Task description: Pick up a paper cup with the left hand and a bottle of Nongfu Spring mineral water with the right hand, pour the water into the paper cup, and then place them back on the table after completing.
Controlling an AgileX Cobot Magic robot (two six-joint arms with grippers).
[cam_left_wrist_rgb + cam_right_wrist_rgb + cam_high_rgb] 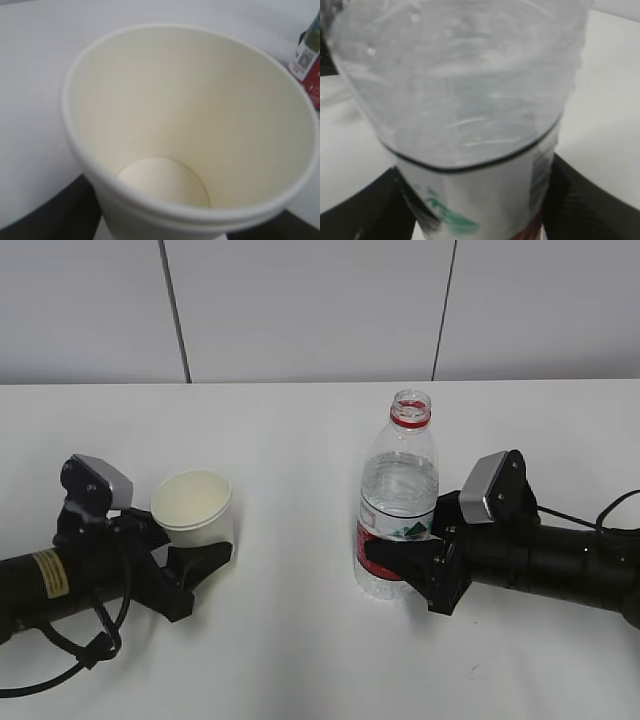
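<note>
**Operator:** Report the exterior view.

**Arm:** One paper cup (192,505) and one bottle (398,505), both upright on the table (300,640), well apart. My left gripper (190,565) sits low around the cup's base, a finger on either side. My right hand (400,565) has its fingers at the bottle's label band, low on the body. I judge the low grips keep the rim and the neck free for pouring. The bottle has no cap, only a red ring below the mouth. The water (400,485) stands roughly up to the shoulder. The bottle appears to rest on the table, but my left gripper is already moving the cup.

**Operator:** Left wrist view.

**Arm:** The cup fills the frame, mouth up, cream interior dry and empty. Dark finger material shows at the two lower corners, flanking the cup. Jaws are spread to about cup width; whether they actually press the wall I cannot tell.

**Operator:** Right wrist view.

**Arm:** The bottle is directly ahead, blurred by closeness. Dark fingers appear at both lower corners beside the label. Probably closed on it, but contact is not resolvable here.

**Operator:** Count.

**Arm:** Cups: one. Bottles: one. Grippers: two. No other objects on the table
</note>
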